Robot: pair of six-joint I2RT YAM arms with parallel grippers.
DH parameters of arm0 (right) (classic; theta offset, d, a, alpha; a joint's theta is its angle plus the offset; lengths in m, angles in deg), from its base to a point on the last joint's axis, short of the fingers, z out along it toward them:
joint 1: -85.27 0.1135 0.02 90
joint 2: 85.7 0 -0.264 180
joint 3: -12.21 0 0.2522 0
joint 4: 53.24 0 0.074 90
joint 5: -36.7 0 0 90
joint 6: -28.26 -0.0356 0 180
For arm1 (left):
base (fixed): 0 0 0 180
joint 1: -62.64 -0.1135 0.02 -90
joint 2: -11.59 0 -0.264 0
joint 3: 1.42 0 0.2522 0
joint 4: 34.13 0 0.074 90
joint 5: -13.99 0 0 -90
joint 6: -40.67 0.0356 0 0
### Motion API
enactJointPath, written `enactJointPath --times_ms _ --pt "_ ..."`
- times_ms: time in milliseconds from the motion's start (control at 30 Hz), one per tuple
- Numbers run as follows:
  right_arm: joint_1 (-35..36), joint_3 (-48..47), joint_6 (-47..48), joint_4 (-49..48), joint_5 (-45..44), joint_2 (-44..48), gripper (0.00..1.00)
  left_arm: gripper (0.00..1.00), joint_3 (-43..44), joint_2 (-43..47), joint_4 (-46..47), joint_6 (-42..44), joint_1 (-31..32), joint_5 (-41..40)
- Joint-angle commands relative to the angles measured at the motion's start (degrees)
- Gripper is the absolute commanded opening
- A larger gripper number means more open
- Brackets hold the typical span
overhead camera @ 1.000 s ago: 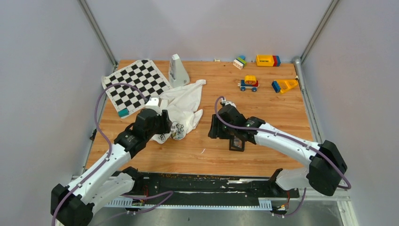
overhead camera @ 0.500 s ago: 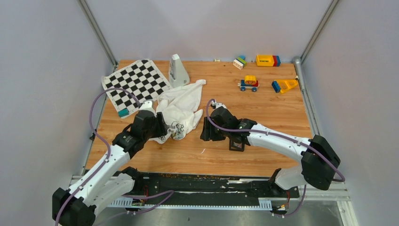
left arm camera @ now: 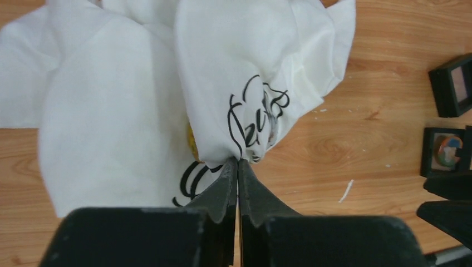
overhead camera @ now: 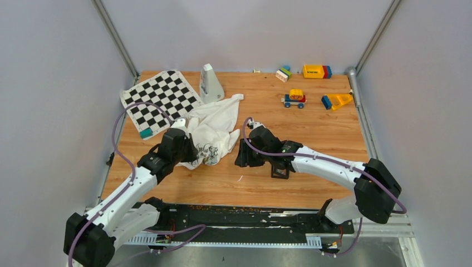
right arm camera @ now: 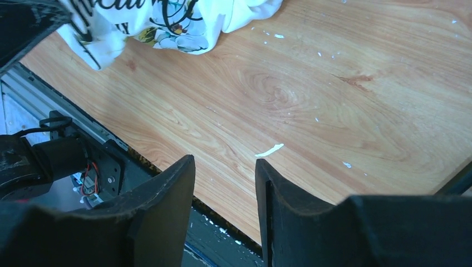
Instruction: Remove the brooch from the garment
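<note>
At the near edge, both arms reach in from their bases over the wooden tabletop [overhead camera: 311, 128]. The left pincer [left arm camera: 237, 167] is closed on the garment [left arm camera: 111, 111]. Its two fingers meet tip to tip and pinch a fold of the white cloth right at the black script lettering. Just left of that fold, a sliver of golden-brown shows between two layers of cloth. This looks to be the brooch [left arm camera: 191, 143], mostly hidden and on the shirt, close above the fingertips.

The right pincer [right arm camera: 224, 164] stands open over bare wood, nothing between its fingers. It points toward the near hem of the garment, near it but apart from it. A few white flecks lie on the boards beneath.

Beside the right arm are two small black frames, seen at the right edge of the left wrist view. The nearer frame [left arm camera: 445, 151] holds something coloured orange and blue-green. The farther frame [left arm camera: 452, 83] has a pale pinkish inside, and I cannot tell what is in it.

The garment lies crumpled left of centre, spreading away toward the far side. Its far left edge lies at the corner of the chequered mat [overhead camera: 161, 100], which has a small teal block [overhead camera: 146, 133] at its near corner. A white pyramid-shaped object [overhead camera: 210, 83] stands upright just beyond the shirt.

Farthest off, on the right — well apart from both arms — sit a toy car [overhead camera: 294, 99], a blue-and-yellow toy [overhead camera: 337, 101], a yellow block [overhead camera: 314, 71] and a small striped block [overhead camera: 284, 73].
</note>
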Motion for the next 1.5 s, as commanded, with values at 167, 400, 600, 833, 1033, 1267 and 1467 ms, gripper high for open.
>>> enactJointPath --times_ms 167,400,600,833,1033,1267,1467 --pt "0.7 1.5 1.5 -8.1 4.9 -0.5 0.43 0.00 0.2 -8.6 14.3 2.6 1.9 18.6" --pt "0.9 6.7 -1.2 -15.5 3.4 2.8 0.38 0.00 2.0 -18.0 21.7 0.4 14.2 16.7" --pt "1.1 20.0 -6.1 -24.1 -4.8 16.7 0.40 0.01 8.0 -25.4 20.2 2.3 23.0 12.8" --pt "1.1 20.2 -3.4 -23.1 -3.0 17.1 0.51 0.52 10.6 -18.1 7.6 4.3 23.3 6.3" --pt "1.2 15.6 0.0 -24.7 2.3 10.2 0.56 0.57 10.0 -8.4 -1.7 4.0 23.2 -1.9" --pt "2.9 11.9 0.4 -28.6 5.2 3.3 0.63 0.58 7.1 -3.0 -5.2 2.8 20.9 -4.1" --pt "3.7 7.4 0.2 -27.7 3.9 -2.4 0.59 0.44 4.6 -2.9 -3.1 3.9 19.7 -2.5"
